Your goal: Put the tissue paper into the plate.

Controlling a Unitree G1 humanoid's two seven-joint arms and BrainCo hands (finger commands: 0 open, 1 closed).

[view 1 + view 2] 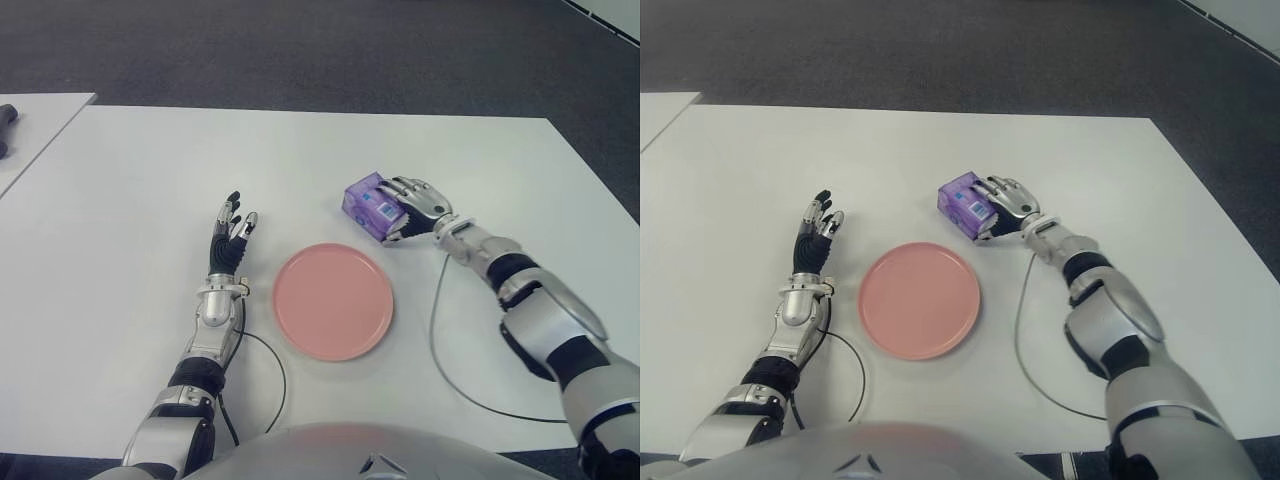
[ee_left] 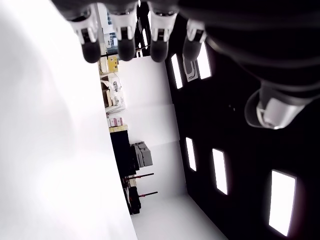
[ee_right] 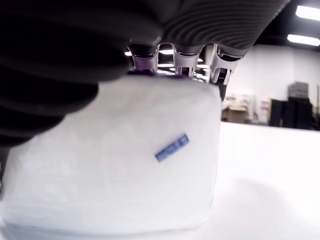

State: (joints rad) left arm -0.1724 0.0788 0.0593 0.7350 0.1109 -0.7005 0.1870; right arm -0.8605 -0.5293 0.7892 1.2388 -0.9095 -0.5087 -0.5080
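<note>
Big white bench (image 1: pixel 130 200) takes up most of the scene. On it sits a pink plate (image 1: pixel 332 300) with nothing in it. Just past the plate's far right edge is the tissue paper (image 1: pixel 368 205), a purple pack with a small blue label whose print is too small to read. The right hand (image 1: pixel 412 210) has its fingers wrapped over the pack. The left hand (image 1: pixel 228 245) shows left of the plate, fingers straight and holding nothing.
</note>
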